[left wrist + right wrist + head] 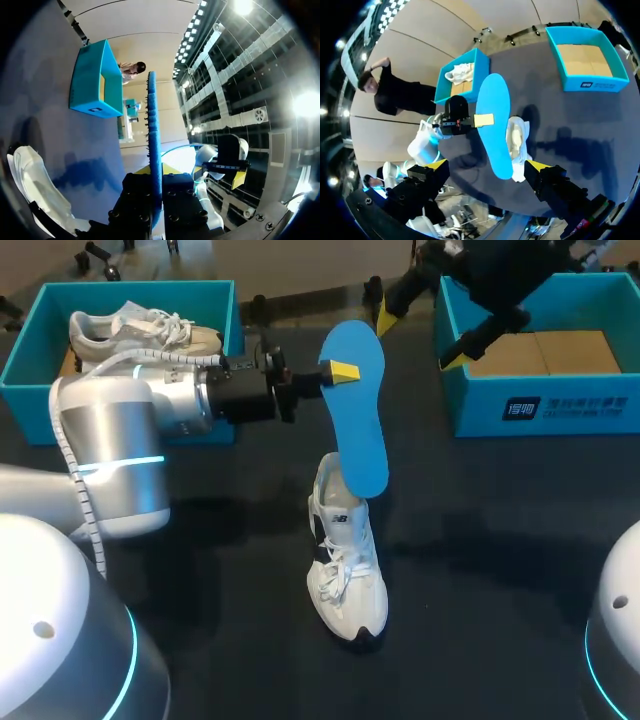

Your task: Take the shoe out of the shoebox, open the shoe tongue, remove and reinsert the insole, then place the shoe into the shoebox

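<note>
My left gripper (pixel 340 371) is shut on a blue insole (pixel 362 415) and holds it up flat over the table; in the left wrist view the insole (pixel 152 130) runs edge-on out of that gripper (pixel 154 175). Its near end is held well above a white shoe (pixel 347 565) lying on the dark table. My right gripper (pixel 420 337) hovers open above the far right, and from it (pixel 486 165) I look down on the insole (pixel 495 125), the shoe (pixel 518 137) and the left gripper (pixel 482 120).
A teal shoebox (pixel 30 360) at the far left holds a second pale shoe (pixel 150 330). Another teal shoebox (pixel 545 405) at the far right shows only its cardboard floor. Dark table lies bare around the shoe.
</note>
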Robot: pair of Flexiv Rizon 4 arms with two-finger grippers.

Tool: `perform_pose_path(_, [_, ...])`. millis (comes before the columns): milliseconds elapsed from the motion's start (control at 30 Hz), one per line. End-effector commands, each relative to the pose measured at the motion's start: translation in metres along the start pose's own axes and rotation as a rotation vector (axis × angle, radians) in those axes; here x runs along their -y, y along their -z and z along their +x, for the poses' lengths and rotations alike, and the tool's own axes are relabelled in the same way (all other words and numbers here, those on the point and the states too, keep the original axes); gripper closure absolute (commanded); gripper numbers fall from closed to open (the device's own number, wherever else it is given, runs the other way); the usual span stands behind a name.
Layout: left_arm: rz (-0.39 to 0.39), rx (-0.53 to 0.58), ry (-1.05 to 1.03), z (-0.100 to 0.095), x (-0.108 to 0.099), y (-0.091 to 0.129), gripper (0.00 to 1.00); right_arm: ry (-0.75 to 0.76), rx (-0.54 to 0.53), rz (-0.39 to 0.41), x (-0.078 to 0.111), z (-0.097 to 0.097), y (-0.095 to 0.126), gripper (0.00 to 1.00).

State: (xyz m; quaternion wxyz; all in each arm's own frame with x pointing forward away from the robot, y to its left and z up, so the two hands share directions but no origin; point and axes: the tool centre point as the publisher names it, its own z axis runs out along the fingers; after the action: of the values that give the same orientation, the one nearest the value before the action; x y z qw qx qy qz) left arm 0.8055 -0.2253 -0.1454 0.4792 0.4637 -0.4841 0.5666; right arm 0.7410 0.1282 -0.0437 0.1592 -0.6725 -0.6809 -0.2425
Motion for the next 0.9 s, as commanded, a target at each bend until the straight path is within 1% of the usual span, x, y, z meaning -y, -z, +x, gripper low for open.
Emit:
perform_pose_path(33, [0.002, -0.001, 0.000, -0.001, 0.000, -0.001, 1.00, 0.094, 0.185, -0.061, -0.010, 0.020, -0.010, 0.00])
perform_pose_path(200, [0.002, -0.001, 0.000, -0.001, 0.000, -0.001, 1.00, 0.117, 0.305, -0.079, -0.015, 0.031, -0.016, 0.00])
perform_pose_path(267, [0.002, -0.001, 0.000, -0.001, 0.000, -0.001, 1.00, 0.111, 0.351, -0.066, -0.017, 0.037, -0.019, 0.00])
perform_pose_path(433, [0.002, -0.001, 0.000, -0.001, 0.000, -0.001, 1.00, 0.099, 0.419, -0.036, -0.020, 0.045, -0.024, 0.00])
perform_pose_path(600, [0.002, -0.001, 0.000, -0.001, 0.000, -0.001, 1.00, 0.084, 0.466, -0.027, -0.021, 0.050, -0.028, 0.00])
perform_pose_path(700, [0.002, -0.001, 0.000, -0.001, 0.000, -0.001, 1.00, 0.082, 0.476, -0.032, -0.022, 0.053, -0.030, 0.00])
perform_pose_path(900, [0.002, -0.001, 0.000, -0.001, 0.000, -0.001, 1.00, 0.086, 0.506, -0.042, -0.022, 0.051, -0.032, 0.00])
